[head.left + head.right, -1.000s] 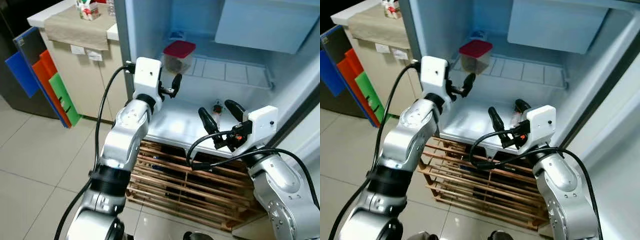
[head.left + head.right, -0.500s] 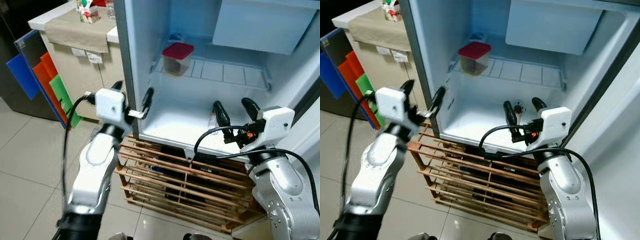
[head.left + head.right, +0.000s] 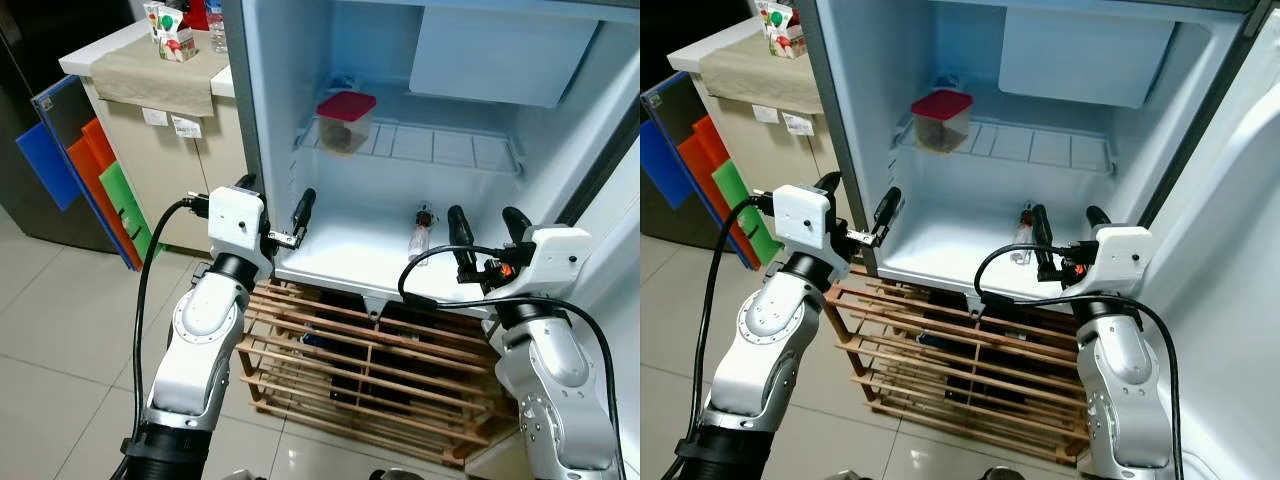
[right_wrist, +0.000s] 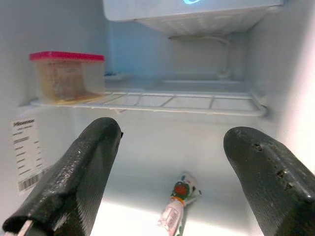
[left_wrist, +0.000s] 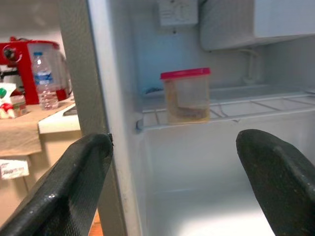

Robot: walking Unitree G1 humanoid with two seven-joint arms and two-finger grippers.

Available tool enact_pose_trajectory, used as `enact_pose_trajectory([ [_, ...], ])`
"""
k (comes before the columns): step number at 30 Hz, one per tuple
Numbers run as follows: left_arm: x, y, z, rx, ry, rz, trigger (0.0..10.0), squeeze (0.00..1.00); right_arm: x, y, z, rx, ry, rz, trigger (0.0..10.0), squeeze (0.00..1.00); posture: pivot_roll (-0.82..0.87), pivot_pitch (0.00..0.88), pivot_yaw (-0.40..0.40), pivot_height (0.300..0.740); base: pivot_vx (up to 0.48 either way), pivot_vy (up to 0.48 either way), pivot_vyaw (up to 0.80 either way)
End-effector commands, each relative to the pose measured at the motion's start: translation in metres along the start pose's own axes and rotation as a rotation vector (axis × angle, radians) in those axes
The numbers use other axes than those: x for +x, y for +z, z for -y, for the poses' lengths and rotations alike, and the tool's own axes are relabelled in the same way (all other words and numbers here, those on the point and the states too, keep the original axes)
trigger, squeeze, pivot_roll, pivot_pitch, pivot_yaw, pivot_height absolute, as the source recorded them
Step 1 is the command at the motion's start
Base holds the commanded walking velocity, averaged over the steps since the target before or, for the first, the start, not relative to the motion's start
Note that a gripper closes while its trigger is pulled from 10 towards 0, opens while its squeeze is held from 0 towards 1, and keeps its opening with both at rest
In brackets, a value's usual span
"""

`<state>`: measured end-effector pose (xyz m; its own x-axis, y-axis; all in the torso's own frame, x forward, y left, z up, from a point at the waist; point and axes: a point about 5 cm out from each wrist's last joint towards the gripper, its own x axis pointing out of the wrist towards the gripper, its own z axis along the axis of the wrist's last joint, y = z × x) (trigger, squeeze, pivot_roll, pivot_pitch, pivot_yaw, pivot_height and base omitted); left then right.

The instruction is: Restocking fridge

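Now: both pincers empty at the open fridge

Fridge [image 3: 560, 190] door is open. The small bottle [image 3: 419, 232] lies on its side on the white fridge floor, cap toward the back wall, label showing red and green in the right wrist view [image 4: 178, 202]. A tub with a red lid [image 3: 345, 120] stands upright on the wire shelf [image 3: 450, 150] above, at its left end, well apart from the bottle.

Right pincer [image 3: 489, 235] hovers at the front lip of the fridge floor, fingers spread wide, holding nothing; the bottle sits just beyond and between the fingers' line of sight. Left pincer [image 3: 272, 205] is at the fridge's left front edge, also spread and empty, one finger on either side of the cabinet wall in its wrist view [image 5: 172, 182].

Handling estimate, bottle: small, probably light, rigid plastic or glass, which I cannot tell. Round body lying flat, so likely to roll if nudged from the side. Smooth label may be slippery. Best hold seems across the middle of the body, fingers closing square to its long axis.

Handling estimate, tub: stiff clear walls, some contents visible, moderate weight. Grip across the sides below the lid, not by the lid rim, which might pop off.

More stock appears to wait on the worktop [image 3: 150, 70] to the left: cartons [image 3: 168, 17] and a water bottle [image 5: 47, 82].
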<state>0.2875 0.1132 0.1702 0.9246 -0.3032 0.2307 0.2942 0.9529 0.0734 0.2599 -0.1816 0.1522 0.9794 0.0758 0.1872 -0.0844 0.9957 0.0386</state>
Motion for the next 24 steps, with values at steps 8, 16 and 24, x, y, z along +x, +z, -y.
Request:
enact_pose_trajectory([
  [8, 0.0041, -0.0036, -0.0028, 0.008, 0.024, -0.018, 10.0, 0.00, 0.0023, -0.0059, -0.0029, -0.021, 0.019, -0.017, 10.0, 0.00, -0.14, 0.000, 0.028, 0.740, 0.000, 0.325, -0.74],
  [16, 0.0043, -0.0058, -0.0061, 0.028, 0.070, -0.029, 10.0, 0.00, 0.0019, -0.0043, -0.0046, -0.027, 0.036, -0.006, 10.0, 0.00, -0.14, 0.000, 0.025, 0.740, 0.000, 0.000, 0.00],
  [24, 0.0043, -0.0087, -0.0075, 0.024, 0.104, -0.042, 10.0, 0.00, 0.0021, -0.0046, -0.0062, -0.026, 0.056, -0.010, 10.0, 0.00, -0.14, 0.000, 0.018, 0.740, -0.063, 0.000, 0.00],
])
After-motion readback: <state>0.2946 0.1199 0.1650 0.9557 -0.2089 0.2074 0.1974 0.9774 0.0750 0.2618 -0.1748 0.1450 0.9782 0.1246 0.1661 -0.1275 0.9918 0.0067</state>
